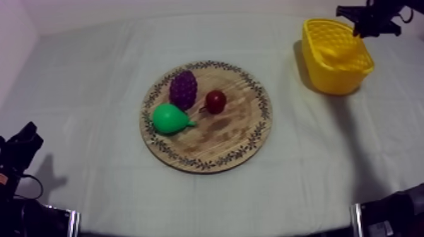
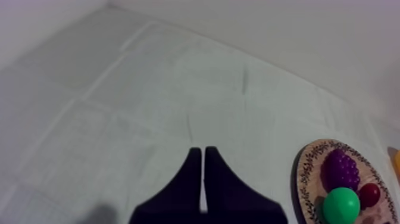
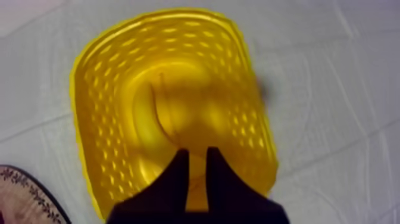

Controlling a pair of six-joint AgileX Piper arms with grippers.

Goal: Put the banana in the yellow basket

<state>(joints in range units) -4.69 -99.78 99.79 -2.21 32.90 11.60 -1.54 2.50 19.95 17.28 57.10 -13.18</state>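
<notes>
right gripper (image 3: 197,156): hovering released over perforated yellow basket (image 1: 341,82)
banana (image 3: 169,113): lying curved inside
left gripper (image 2: 203,152): resting clenched, 8 o'clock of round wooden board (image 1: 233,132)

The board (image 1: 252,135) lies mid-way on the tabletop (image 1: 94,82), carrying grapes (image 1: 183,89), a pear (image 1: 169,119) and a small red fruit (image 1: 216,101). The basket (image 1: 341,82) stands far right, the banana (image 1: 336,55) inside it. The right arm (image 1: 372,16) hangs over its far rim. The left arm (image 1: 19,151) sits low at the left.
</notes>
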